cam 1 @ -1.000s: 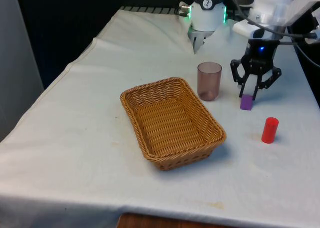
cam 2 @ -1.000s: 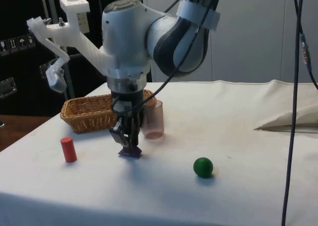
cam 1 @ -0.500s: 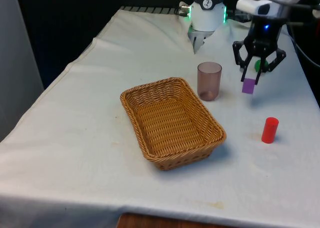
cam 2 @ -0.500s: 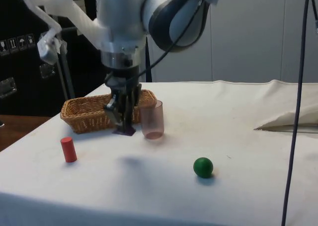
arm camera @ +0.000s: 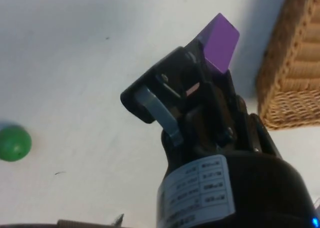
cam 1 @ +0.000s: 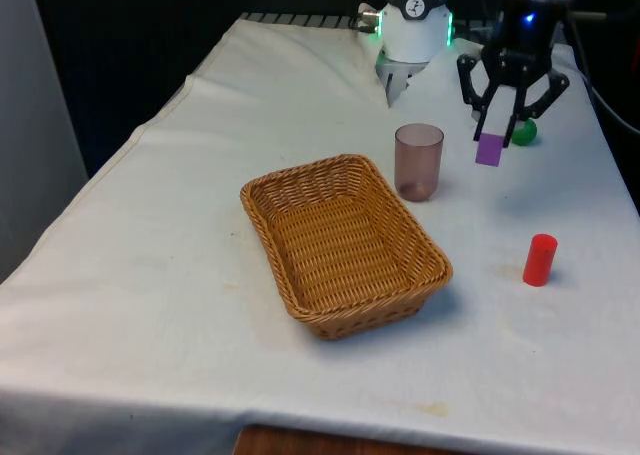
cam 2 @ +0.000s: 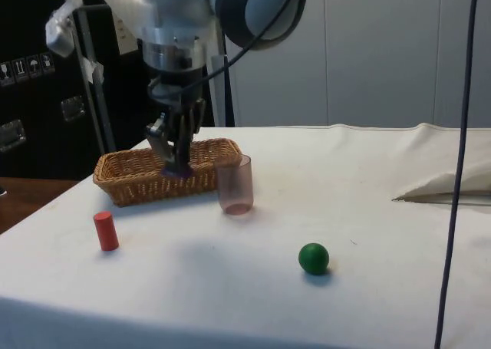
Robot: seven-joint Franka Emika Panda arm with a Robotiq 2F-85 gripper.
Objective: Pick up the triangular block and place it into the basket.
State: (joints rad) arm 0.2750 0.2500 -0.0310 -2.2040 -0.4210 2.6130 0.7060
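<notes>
My gripper (cam 1: 494,137) hangs well above the table, shut on a purple triangular block (cam 1: 489,150) that sticks out below its fingertips. In the side view the gripper (cam 2: 176,161) with the block (cam 2: 175,170) hangs in front of the basket (cam 2: 130,170). Up close, the purple block (arm camera: 218,42) shows clamped between the black fingers (arm camera: 172,72). The wicker basket (cam 1: 300,190) lies on the cloth towards the front view's left of the gripper, beyond a cup.
A translucent pink cup (cam 1: 418,162) stands between the gripper and the basket. A green ball (cam 1: 524,131) lies behind the gripper and a red cylinder (cam 1: 539,259) stands nearer the front view's right edge. The ball (cam 2: 313,258) and cylinder (cam 2: 106,231) also flank the gripper.
The gripper has lifted the purple block off the cloth and risen steadily, drifting slightly towards the basket side. The other objects have not moved.
</notes>
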